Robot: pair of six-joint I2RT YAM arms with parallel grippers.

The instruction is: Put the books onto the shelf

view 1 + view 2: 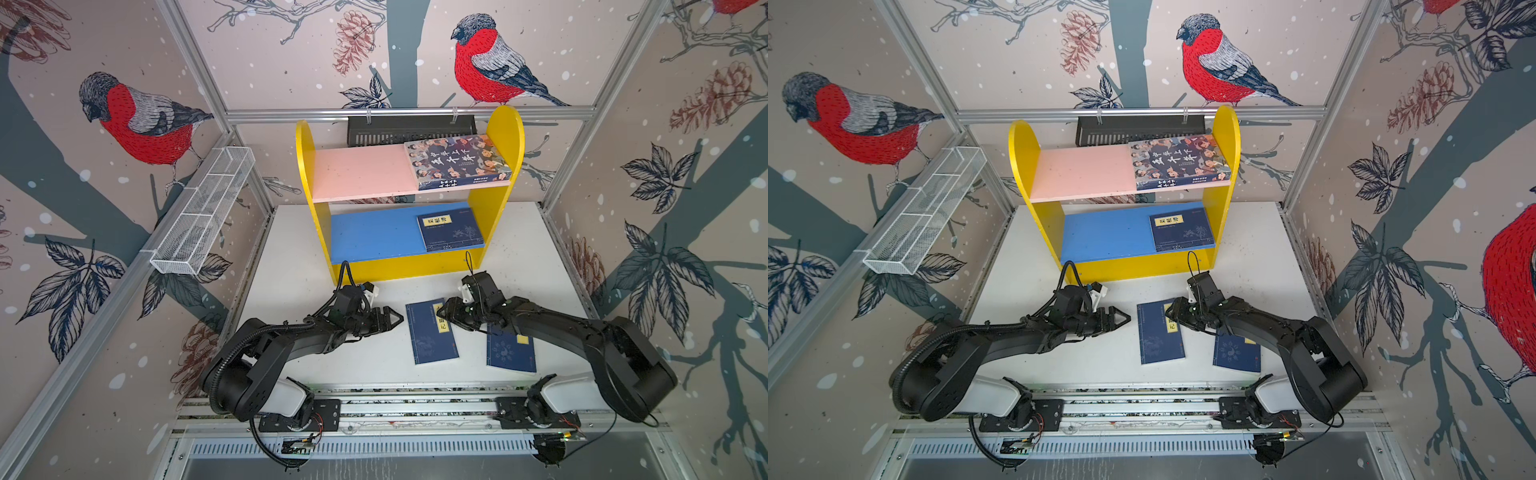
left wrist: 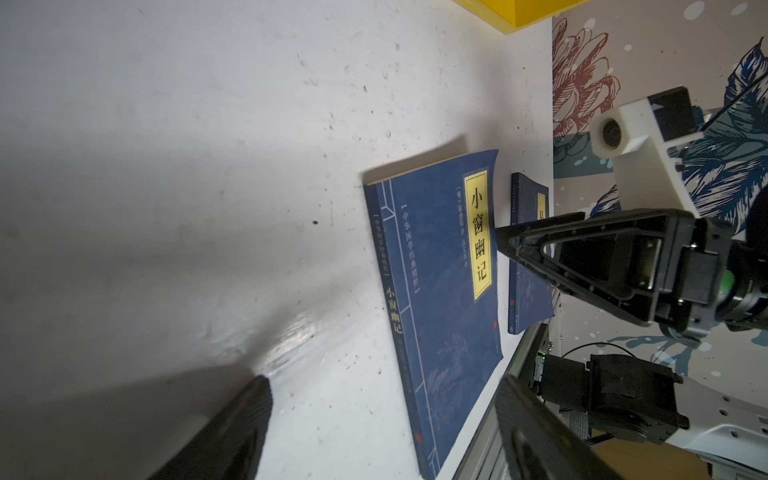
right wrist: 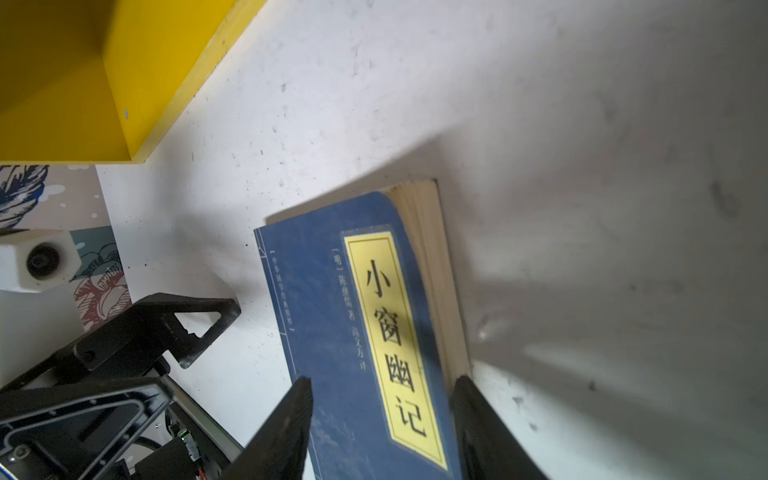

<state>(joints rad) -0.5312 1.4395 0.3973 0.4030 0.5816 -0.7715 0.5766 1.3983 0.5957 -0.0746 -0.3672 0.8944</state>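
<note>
Your right fingers (image 3: 291,419) stand about half apart and grip nothing. One tip lies over the cover of the middle navy book (image 1: 431,332), and its mate sits just beside the page edge, down by the table (image 1: 291,249). The left gripper (image 1: 395,321) hangs wide open and empty just off that book's spine side.

The book lies flat in front of the shelf (image 1: 505,137). A second navy book (image 1: 510,351) lies near it, partly under the right arm (image 1: 561,328). On the shelf a third navy book (image 1: 451,232) rests on the blue lower board (image 1: 365,232), and the colourful book (image 1: 457,164) on the pink upper board (image 1: 357,172).

I'd judge the step in hand is picking up the middle book. Its cover curls up at one corner, so the pages could fan — work the outer tip under the whole page block, not only the cover, and close slowly. If the book slides, brace its spine with the left gripper
</note>
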